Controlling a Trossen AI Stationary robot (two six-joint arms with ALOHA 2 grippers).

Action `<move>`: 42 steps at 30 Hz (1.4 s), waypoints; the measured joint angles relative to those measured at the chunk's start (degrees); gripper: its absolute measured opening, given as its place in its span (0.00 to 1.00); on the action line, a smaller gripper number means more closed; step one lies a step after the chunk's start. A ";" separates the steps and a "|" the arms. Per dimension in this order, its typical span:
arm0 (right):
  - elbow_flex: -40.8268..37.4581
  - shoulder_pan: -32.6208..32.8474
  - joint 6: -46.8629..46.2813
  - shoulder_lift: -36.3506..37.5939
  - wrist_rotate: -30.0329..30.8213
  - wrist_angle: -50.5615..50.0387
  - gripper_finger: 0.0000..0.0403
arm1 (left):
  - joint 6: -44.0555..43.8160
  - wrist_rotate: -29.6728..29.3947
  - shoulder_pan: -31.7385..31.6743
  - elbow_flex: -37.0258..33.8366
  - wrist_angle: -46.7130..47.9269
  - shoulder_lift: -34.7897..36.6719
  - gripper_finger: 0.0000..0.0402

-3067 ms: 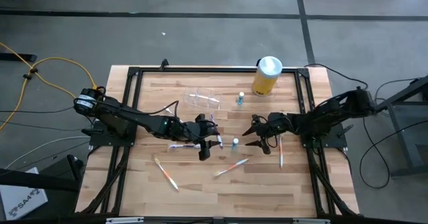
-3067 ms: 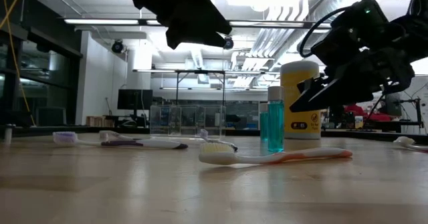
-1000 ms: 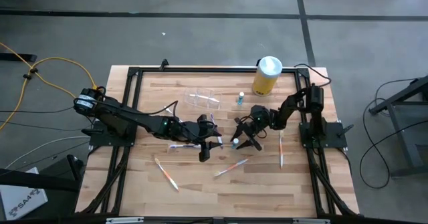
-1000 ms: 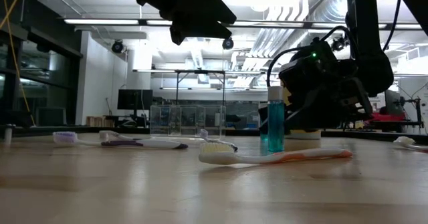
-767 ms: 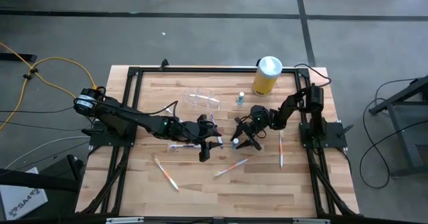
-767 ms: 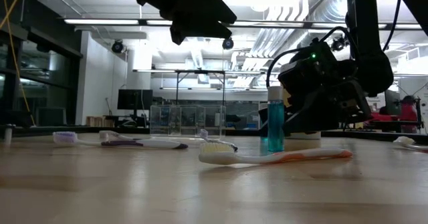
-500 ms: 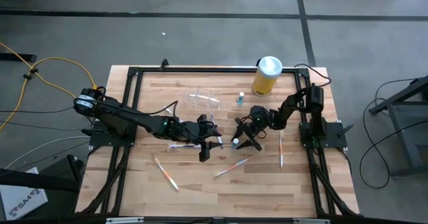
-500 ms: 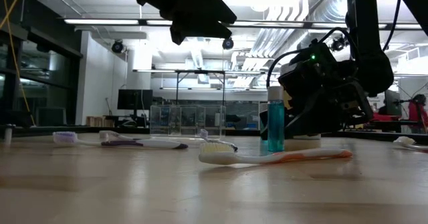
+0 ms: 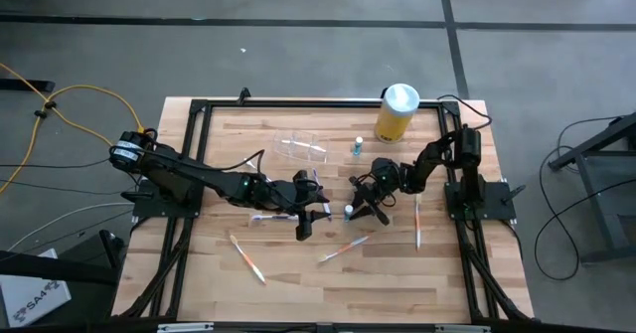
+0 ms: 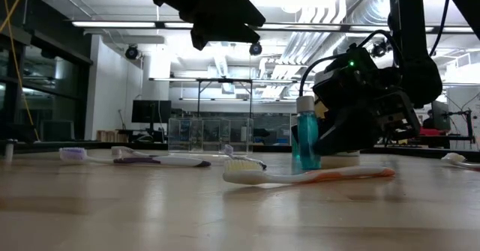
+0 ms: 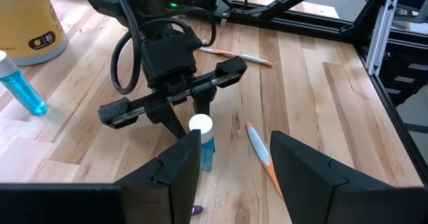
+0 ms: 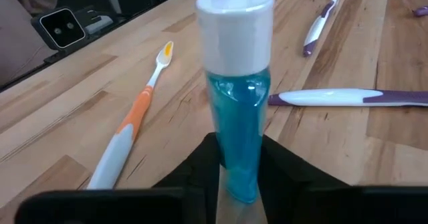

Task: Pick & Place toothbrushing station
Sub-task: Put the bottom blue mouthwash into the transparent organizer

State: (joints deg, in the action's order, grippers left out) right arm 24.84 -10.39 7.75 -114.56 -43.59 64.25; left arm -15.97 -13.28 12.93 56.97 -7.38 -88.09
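A small blue bottle with a white cap (image 12: 235, 110) stands on the table's middle (image 9: 348, 212), and my right gripper (image 9: 356, 208) is shut on it from the right. My left gripper (image 11: 234, 170) hangs open above the table just left of the bottle (image 9: 312, 220), holding nothing. The toothbrushing station, a clear plastic holder (image 9: 301, 146), rests on its base farther back (image 10: 210, 135). A purple toothbrush (image 9: 266, 216) lies flat under the left arm. My right gripper pinches the bottle's lower body (image 12: 234, 160) between its two fingers (image 12: 200, 167), one on each side. The fingers come from the table's right, slanting slightly down. The bottle stands nearly upright with its bottom on the table (image 10: 305, 165) and its cap above the fingers.
A yellow canister with a white lid (image 9: 397, 111) and a second blue bottle (image 9: 358, 146) stand at the back. Orange toothbrushes lie near the bottle (image 9: 343, 248), at the near left (image 9: 248, 258) and at the right (image 9: 417, 222). A black frame (image 9: 199, 109) borders the table.
My right gripper has come down and shut its fingers onto the blue bottle. The bottle has shifted slightly toward the left arm and leans a little, its bottom still on the table.
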 joint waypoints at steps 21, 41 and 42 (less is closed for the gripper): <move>-0.02 0.00 -0.08 0.00 2.74 2.02 0.17 | -5.42 -0.44 0.00 0.00 0.02 -0.01 0.43; -0.02 0.66 -1.80 0.00 3.16 3.71 0.17 | -7.45 2.74 -4.56 -0.07 -3.60 -7.63 0.51; -0.02 0.66 -1.63 0.00 3.15 3.77 0.17 | -7.09 3.01 -4.52 -0.04 -3.94 -8.04 0.53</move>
State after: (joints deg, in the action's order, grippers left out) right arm 24.82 -9.74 6.12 -114.56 -40.44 68.02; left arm -23.06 -10.27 8.40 56.93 -11.32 -96.13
